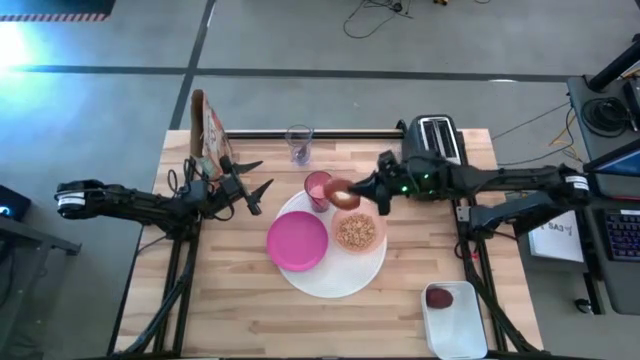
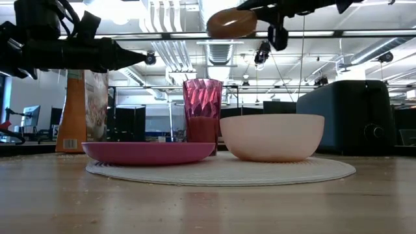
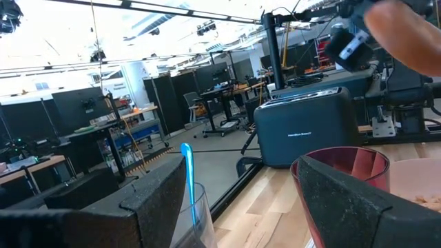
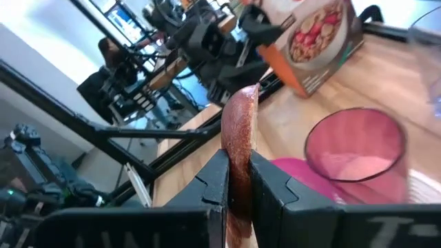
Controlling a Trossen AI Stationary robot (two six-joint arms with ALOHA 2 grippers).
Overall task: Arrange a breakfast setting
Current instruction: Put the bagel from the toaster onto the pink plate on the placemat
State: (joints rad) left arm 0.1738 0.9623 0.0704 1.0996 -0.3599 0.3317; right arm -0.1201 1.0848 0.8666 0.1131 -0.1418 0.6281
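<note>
My right gripper (image 1: 358,192) is shut on a brown bagel (image 1: 343,194), high above the pink tumbler (image 1: 318,189) and the big white plate (image 1: 340,275). On that plate stand the magenta plate (image 1: 297,241), the tumbler, and the pale pink bowl (image 1: 358,232) with cereal in it. My left gripper (image 1: 262,175) is open and empty, left of the tumbler and in the air. The clear glass (image 1: 298,143) stands at the far edge with a thin blue stick (image 3: 187,180) in it. The dark red fruit (image 1: 440,297) lies in a white tray. No spoon shows plainly. My right gripper pinches the bagel's rim (image 4: 239,138) between its two fingers, one on each flat face. The fingers come from the table's right side, about level. The bagel (image 2: 232,23) is lifted clear, tilted, and sticks out past the fingertips toward the tumbler.
A cereal box (image 1: 210,130) stands at the far left corner. A dark toaster (image 1: 435,140) stands at the far right, behind the right arm. The white tray (image 1: 455,320) sits at the near right corner. Bare wood lies along the near edge.
</note>
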